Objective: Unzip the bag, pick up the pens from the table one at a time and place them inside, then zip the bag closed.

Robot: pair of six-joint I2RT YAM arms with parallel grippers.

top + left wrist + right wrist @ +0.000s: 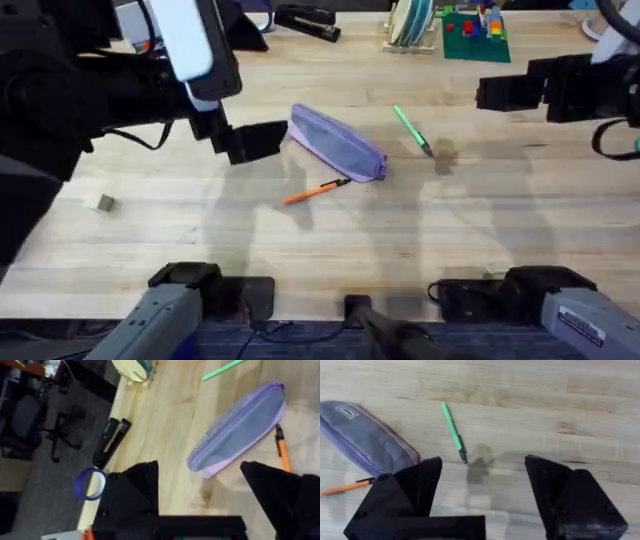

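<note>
Bag is lying mid-table, zipped, long axis running diagonal from far-left to near-right. Orange pen is sitting just at its near side, dark tip toward the bag's right end. Green pen is lying apart to the right, dark tip pointing near-right. Left gripper is hovering at the bag's left end, jaws wide. Right gripper is hanging to the right of the green pen, jaws wide, holding nothing.

The orange pen is partly hidden behind the left tool's finger; its end lies beside the bag in the right tool's view.
</note>
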